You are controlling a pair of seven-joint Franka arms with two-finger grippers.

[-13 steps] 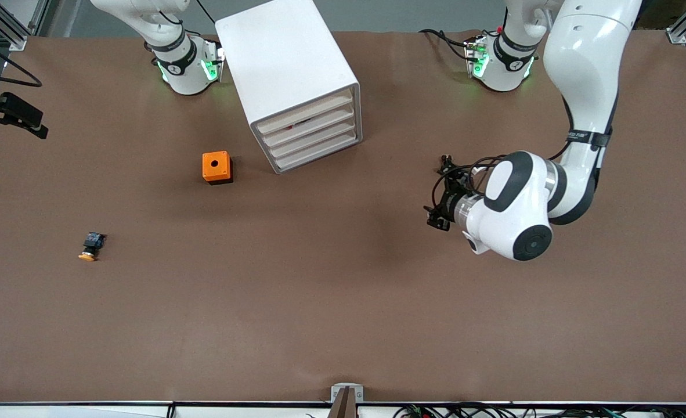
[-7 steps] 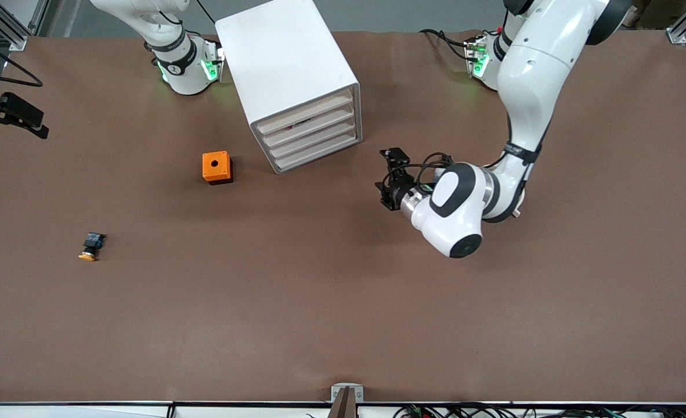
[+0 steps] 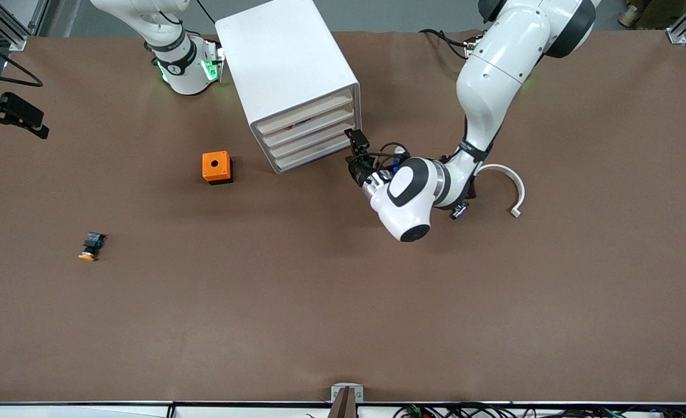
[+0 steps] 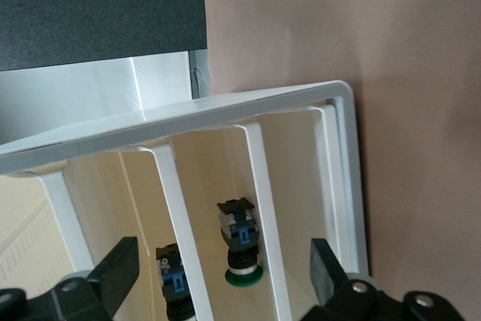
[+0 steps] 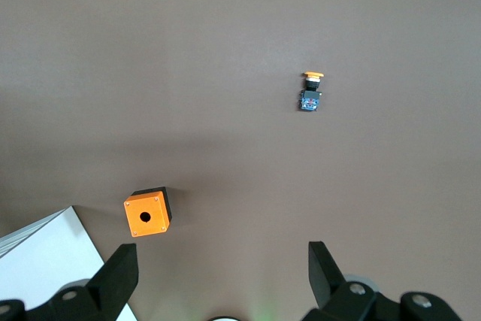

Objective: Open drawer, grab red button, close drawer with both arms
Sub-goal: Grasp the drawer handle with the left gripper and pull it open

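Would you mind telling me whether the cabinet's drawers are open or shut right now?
Shut: all four drawer fronts sit flush in the cabinet, none pulled out, with the left gripper beside them.

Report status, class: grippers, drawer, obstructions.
Left gripper open at the cabinet front, drawers shut. Right gripper open, waiting high over the table. Nothing blocking.

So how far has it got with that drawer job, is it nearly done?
It has barely started. All four drawers of the cabinet look shut. The left gripper, fingers open, is right at the drawer fronts, seemingly about to pull one. The right gripper waits open above the table. Opening, grabbing the button and closing are all left.
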